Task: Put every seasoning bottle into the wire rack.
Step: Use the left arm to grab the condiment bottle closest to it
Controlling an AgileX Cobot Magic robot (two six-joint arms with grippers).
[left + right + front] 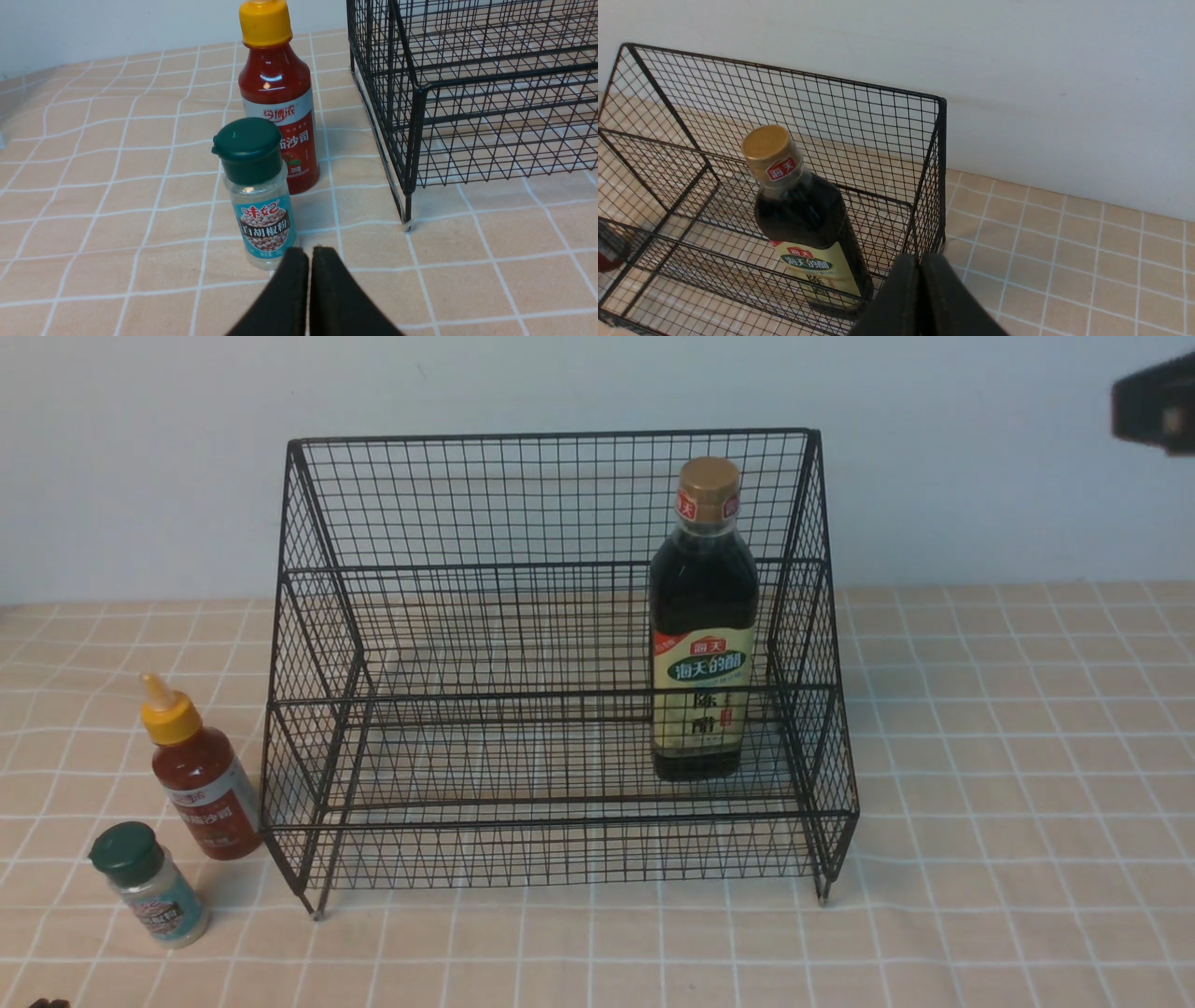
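While two of the three seasoning bottles stand outside the wire rack (551, 436), the tall dark vinegar bottle (703, 625) is upright inside it, on the lower front tier near the rack's right side wall. Its gold cap rises above the rail of the upper tier but stays below the rack's top rim. The upper tier holds no bottle.

The red sauce bottle (203, 784), with its yellow nozzle cap, stands upright on the cloth just beside the rack's left front leg, outside the mesh. The small clear shaker (154, 887), with its green lid, stands upright beside the sauce bottle, a little farther from the rack and nearer the robot. The two appear close together; whether they touch cannot be told.

The left gripper (309, 254) sits low, outside the rack off its left front corner. Its fingers are pressed together with nothing between them, the tips clear above the table.

The right gripper (920, 261) hangs high up, out past the rack's right side; its fingers likewise meet and hold nothing.

The rack rests on a checked tablecloth (1008, 803) with a pale wall (934, 504) behind its tall back.
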